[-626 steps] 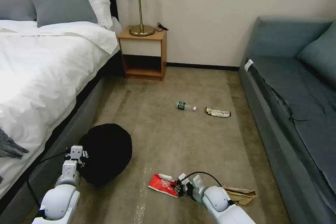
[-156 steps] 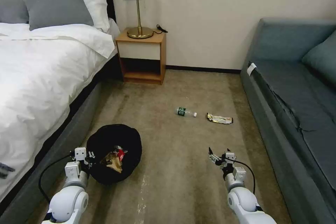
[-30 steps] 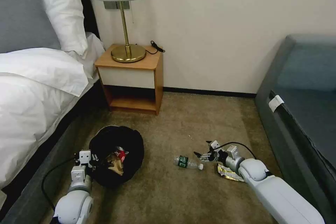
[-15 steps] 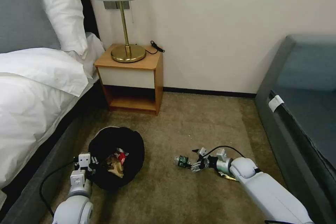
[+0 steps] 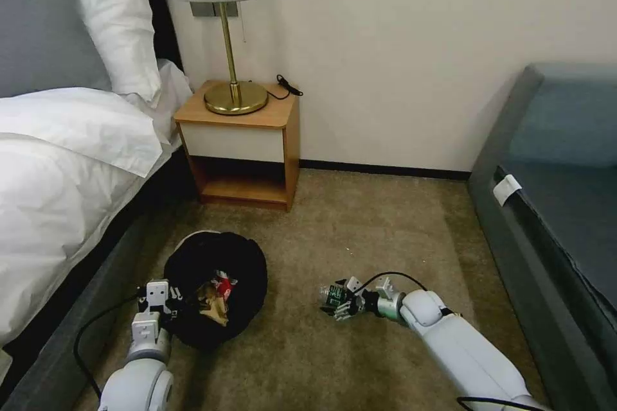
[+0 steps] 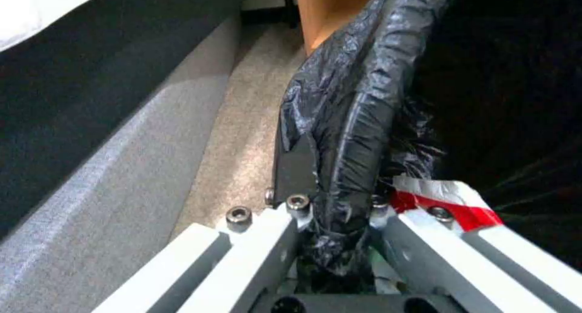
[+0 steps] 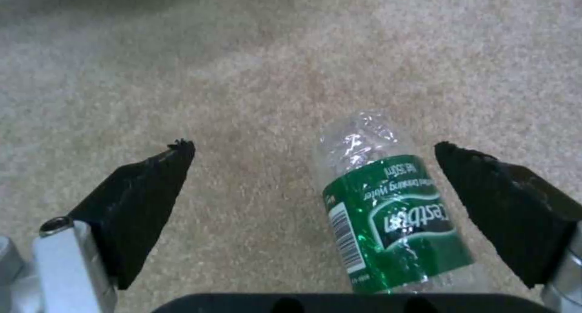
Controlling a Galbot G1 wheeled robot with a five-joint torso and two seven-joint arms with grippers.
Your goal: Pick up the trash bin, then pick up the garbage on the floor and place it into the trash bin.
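The trash bin (image 5: 241, 263), lined with a crinkled black bag (image 6: 358, 99), is beside the bed frame with my left gripper (image 5: 157, 300) shut on its near rim (image 6: 339, 199). Garbage lies inside it: a red snack packet (image 5: 223, 283) (image 6: 452, 199) and a crumpled brown paper bag (image 5: 211, 303). A small clear bottle with a green label (image 5: 331, 295) (image 7: 394, 222) lies on the carpet right of the bin. My right gripper (image 5: 342, 306) (image 7: 313, 148) is low over the bottle and open, one black finger (image 7: 145, 199) on each side of it, neither touching.
A wooden nightstand (image 5: 241, 141) with a brass lamp (image 5: 234, 96) stands against the far wall. The bed (image 5: 58, 167) runs along the left and a blue-grey sofa (image 5: 559, 205) along the right. Brown carpet (image 5: 360, 225) lies open between them.
My right gripper has risen a little and moved left and now straddles the bottle. The left gripper and the bin have hardly moved.
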